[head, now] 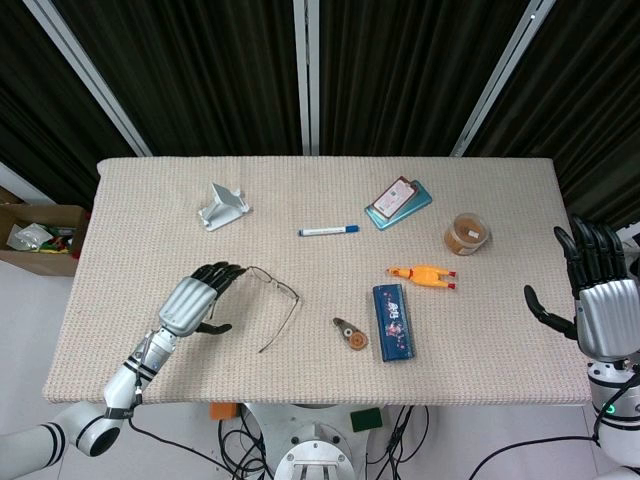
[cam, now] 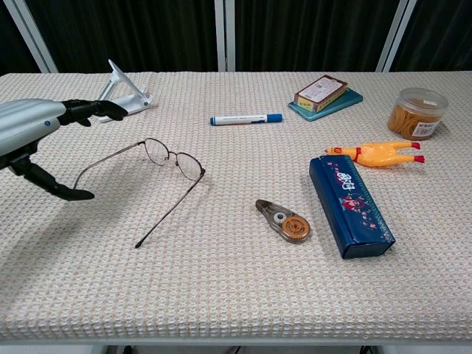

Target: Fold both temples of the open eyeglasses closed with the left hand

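Thin wire-framed eyeglasses lie on the beige cloth with both temples spread out toward the front edge. My left hand hovers just left of them, fingers stretched toward the lenses and thumb apart below, holding nothing; its fingertips are near the left temple, and I cannot tell if they touch it. My right hand is at the table's right edge, fingers spread upright, far from the glasses; the chest view does not show it.
A white phone stand sits behind the left hand. A blue-capped marker, a box on a teal case, a jar, a rubber chicken, a blue pencil case and a correction tape lie to the right.
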